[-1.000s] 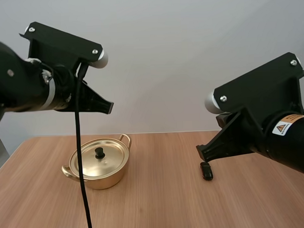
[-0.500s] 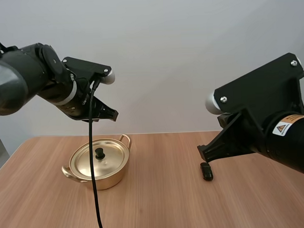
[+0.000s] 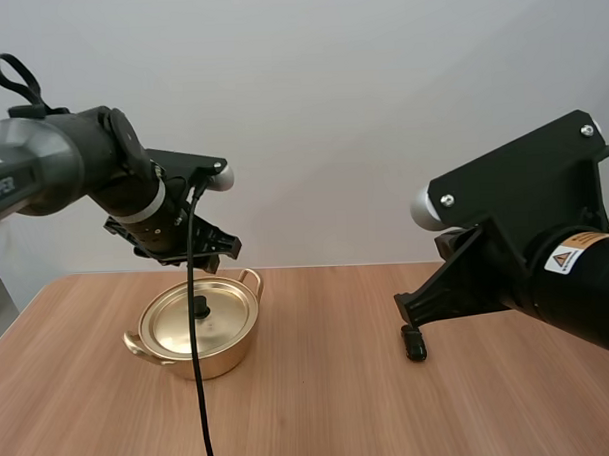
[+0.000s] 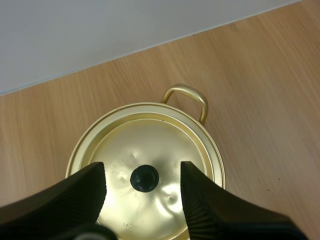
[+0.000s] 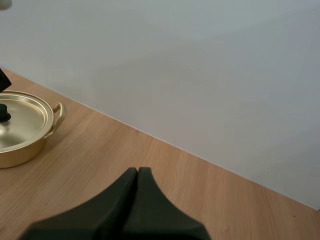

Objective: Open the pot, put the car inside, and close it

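Observation:
A golden pot [image 3: 198, 337] with two loop handles stands on the table's left half, its lid [image 3: 193, 317] on and topped by a black knob [image 3: 199, 310]. My left gripper [image 3: 220, 251] hangs just above the pot. In the left wrist view its fingers [image 4: 85, 192] stand apart, open and holding nothing, with the knob [image 4: 144, 178] below and between them and the lid [image 4: 150, 142] under it. A small black car [image 3: 415, 344] lies on the table right of centre. My right gripper [image 3: 407, 306] hangs high above the table, shut as one dark wedge [image 5: 137, 172] on nothing.
The wooden table [image 3: 321, 408] stretches wide between pot and car and toward the front edge. A pale wall stands behind the table's far edge. From the right wrist view the pot [image 5: 20, 137] sits off beyond bare wood.
My left arm has swung forward and down until its gripper hangs over the pot lid, and its fingers have gone from shut to wide apart. The right arm, pot and car have stayed put.

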Motion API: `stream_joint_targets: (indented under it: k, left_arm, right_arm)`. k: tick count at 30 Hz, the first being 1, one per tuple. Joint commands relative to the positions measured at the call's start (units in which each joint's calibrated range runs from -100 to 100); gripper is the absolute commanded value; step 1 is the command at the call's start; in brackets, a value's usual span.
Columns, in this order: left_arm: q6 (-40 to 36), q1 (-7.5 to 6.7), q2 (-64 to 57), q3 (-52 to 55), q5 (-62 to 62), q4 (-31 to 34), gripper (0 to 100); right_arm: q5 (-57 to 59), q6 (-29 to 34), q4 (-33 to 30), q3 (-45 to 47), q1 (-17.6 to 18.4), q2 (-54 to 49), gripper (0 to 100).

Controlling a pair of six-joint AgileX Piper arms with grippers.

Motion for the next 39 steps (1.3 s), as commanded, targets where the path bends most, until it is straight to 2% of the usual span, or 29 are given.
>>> stream_joint_targets:
  k: [1,13,23,25,28,30,32,33,39]
  left_arm:
    - [0.06,0.02,3.20,0.01,1.18,0.48,75]
    - [0.23,0.02,13.35,0.01,-0.99,3.17,75]
    - [0.36,0.02,15.34,0.01,-2.28,3.16,73]
    - [0.36,0.02,15.89,0.01,-1.35,3.38,65]
    - [0.36,0.02,16.45,0.01,-1.58,4.41,45]
    - [0.36,0.02,16.45,0.01,-2.55,4.80,29]
    - [0.36,0.02,16.08,0.01,-3.60,4.80,4]
    - [0.36,0.02,15.95,0.01,-4.02,4.80,0]
    - [0.75,0.02,12.80,-1.75,-4.33,4.80,0]
  right_arm:
    - [-0.01,-0.01,0.00,-0.07,-0.12,-0.04,0]
    - [0.90,-0.01,-0.13,-0.07,-0.54,-0.04,0]
    - [1.37,-0.01,-0.25,-0.07,-0.89,-0.04,0]
    - [1.37,-0.01,-0.25,-0.07,-0.94,-0.04,0]
    - [1.37,-0.01,-0.25,-0.07,-0.99,-0.04,0]
    - [1.37,-0.01,-0.34,-0.07,-1.10,-0.04,0]
    - [1.37,-0.01,-0.34,-0.07,-1.13,-0.04,0]
    - [1.37,-0.01,-0.34,-0.07,-1.13,-0.04,0]
    - [2.05,-0.01,-0.34,-0.07,-1.12,-0.04,0]
